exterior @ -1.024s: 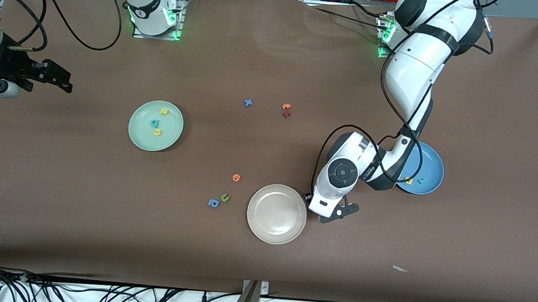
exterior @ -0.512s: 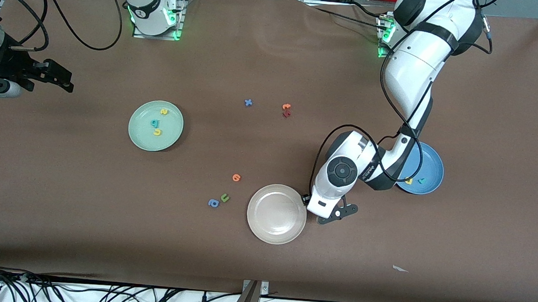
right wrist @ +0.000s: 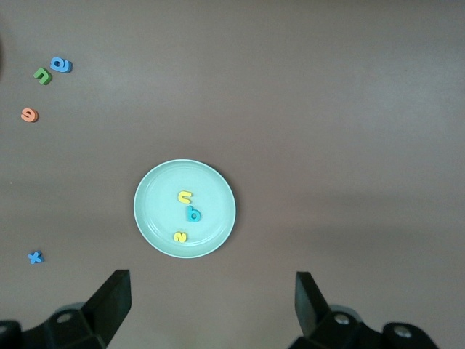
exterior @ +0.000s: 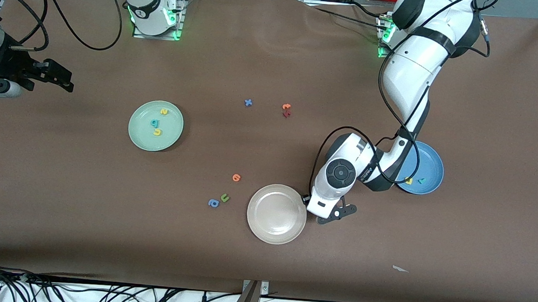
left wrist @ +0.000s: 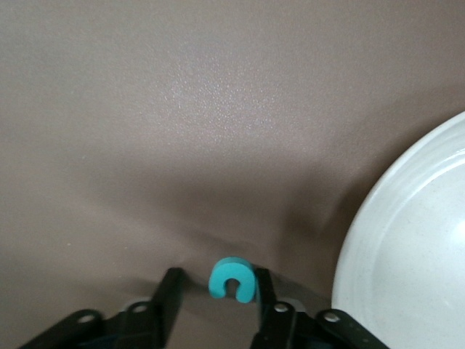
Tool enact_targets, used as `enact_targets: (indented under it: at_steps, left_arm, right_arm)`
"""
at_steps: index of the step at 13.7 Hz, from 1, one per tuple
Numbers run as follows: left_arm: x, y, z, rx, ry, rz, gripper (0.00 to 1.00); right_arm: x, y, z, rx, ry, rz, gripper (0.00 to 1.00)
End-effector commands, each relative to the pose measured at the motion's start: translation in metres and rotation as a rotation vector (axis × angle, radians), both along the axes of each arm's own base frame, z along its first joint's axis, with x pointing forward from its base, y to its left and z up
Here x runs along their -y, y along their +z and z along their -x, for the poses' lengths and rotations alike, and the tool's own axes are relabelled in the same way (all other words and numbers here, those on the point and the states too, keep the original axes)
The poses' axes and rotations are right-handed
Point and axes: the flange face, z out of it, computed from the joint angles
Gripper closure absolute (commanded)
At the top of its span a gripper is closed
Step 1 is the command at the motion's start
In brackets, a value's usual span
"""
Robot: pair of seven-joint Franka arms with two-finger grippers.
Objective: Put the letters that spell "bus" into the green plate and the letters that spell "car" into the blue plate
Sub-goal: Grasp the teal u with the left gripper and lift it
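Observation:
My left gripper [left wrist: 218,275] is down at the table beside the cream-white plate [exterior: 277,213]. Its jaws stand either side of the teal "c" [left wrist: 232,278]: one finger touches the letter and a gap shows at the other. The blue plate [exterior: 429,163], partly under the left arm, holds the yellow "a" [exterior: 408,180] and the teal "r" [exterior: 420,181]. In the green plate [exterior: 141,136] lie the yellow "s" [exterior: 163,111], the teal "b" [exterior: 154,123] and the yellow "u" [exterior: 157,132]. My right gripper [exterior: 65,79] waits open, high over the right arm's end of the table.
An orange letter [exterior: 236,177], an olive "u" [exterior: 224,197] and a blue "a" [exterior: 213,203] lie loose between the green and cream plates. A blue "x" [exterior: 248,102] and orange and dark red letters [exterior: 286,110] lie nearer the bases. A paper scrap [exterior: 399,269] lies near the front edge.
The left hand has edged slightly toward the cream plate and its jaws have narrowed around the teal "c". The right arm has not moved.

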Motion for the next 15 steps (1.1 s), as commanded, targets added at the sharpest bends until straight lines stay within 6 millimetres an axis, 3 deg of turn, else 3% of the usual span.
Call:
enact_targets:
  at_steps: [1,7,10,15]
  left_arm:
    - [0.002,0.001,-0.003,0.008,0.012,0.007,0.69]
    - [0.000,0.003,-0.004,0.009,0.011,0.007,0.74]
    - [-0.006,0.015,-0.007,-0.003,0.010,-0.001,0.75]
    - [-0.055,0.053,-0.014,-0.096,-0.082,-0.052,0.76]
  right_arm:
    - [0.005,0.006,0.003,-0.005,-0.015,0.005,0.00]
    - [0.004,0.007,0.001,0.004,-0.013,0.005,0.00]
    - [0.004,0.007,0.002,0.000,-0.013,0.005,0.00]
    - [-0.002,0.007,0.002,0.005,0.000,0.010,0.00]
